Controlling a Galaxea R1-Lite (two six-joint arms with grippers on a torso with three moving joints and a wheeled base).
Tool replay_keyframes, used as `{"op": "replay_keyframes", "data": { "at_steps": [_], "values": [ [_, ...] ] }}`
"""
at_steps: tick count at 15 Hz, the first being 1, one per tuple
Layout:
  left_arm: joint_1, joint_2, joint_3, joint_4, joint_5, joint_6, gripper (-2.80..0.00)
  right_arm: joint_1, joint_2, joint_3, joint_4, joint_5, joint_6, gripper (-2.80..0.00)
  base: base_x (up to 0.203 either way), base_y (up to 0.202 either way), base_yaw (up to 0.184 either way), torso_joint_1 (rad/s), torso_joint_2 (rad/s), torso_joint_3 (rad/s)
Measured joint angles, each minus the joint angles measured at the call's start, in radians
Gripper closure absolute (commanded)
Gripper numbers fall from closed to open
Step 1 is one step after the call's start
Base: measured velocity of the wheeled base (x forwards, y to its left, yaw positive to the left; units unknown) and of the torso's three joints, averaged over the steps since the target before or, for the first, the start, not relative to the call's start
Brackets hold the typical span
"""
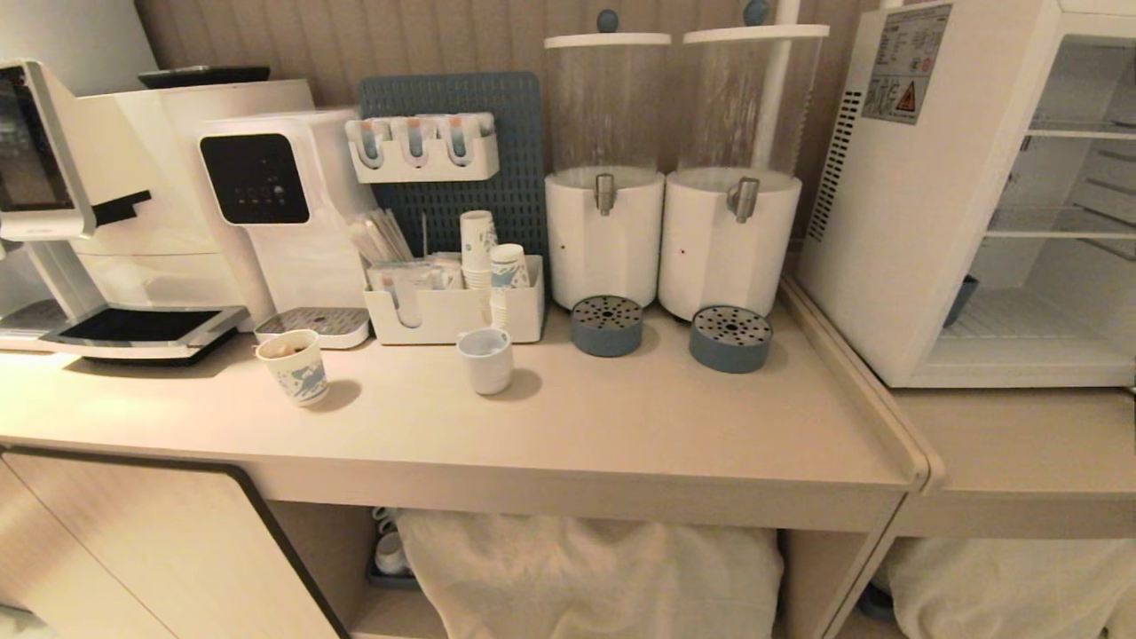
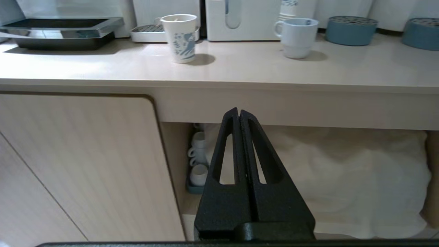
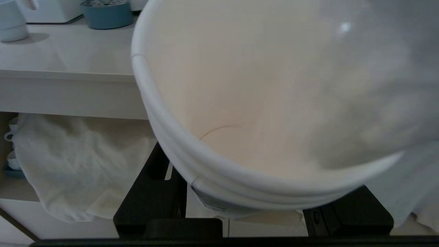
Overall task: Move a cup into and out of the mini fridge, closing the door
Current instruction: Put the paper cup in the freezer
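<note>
The cup point(image 3: 240, 103), plain white paper with a layered rim, fills the right wrist view with its mouth toward the camera. My right gripper point(image 3: 260, 206) is shut on it, a black finger point(image 3: 151, 192) showing on each side, low in front of the counter edge. The white mini fridge point(image 1: 896, 222) stands at the right on a lower ledge, its inside with wire shelves point(image 1: 1056, 235) exposed. The door is out of view. My left gripper point(image 2: 239, 111) is shut and empty, below the counter front. Neither arm shows in the head view.
On the counter point(image 1: 621, 426) stand a blue-patterned paper cup point(image 1: 295, 366), a handled mug point(image 1: 486, 359), two drink dispensers point(image 1: 606, 240) with blue drip cups, an organiser point(image 1: 453, 311) and a water dispenser point(image 1: 266, 195). White cloth point(image 1: 586, 568) fills the shelf beneath.
</note>
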Motion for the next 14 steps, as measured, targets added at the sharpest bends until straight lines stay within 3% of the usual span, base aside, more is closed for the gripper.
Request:
{"op": "replay_keyframes", "data": {
  "at_steps": [14],
  "values": [
    [0.000,0.000,0.000,0.000,0.000,0.000,0.00,0.000,0.000,0.000,-0.004,-0.003,0.011,0.00,0.000,0.000,0.000,0.000,0.00,0.000]
  ]
}}
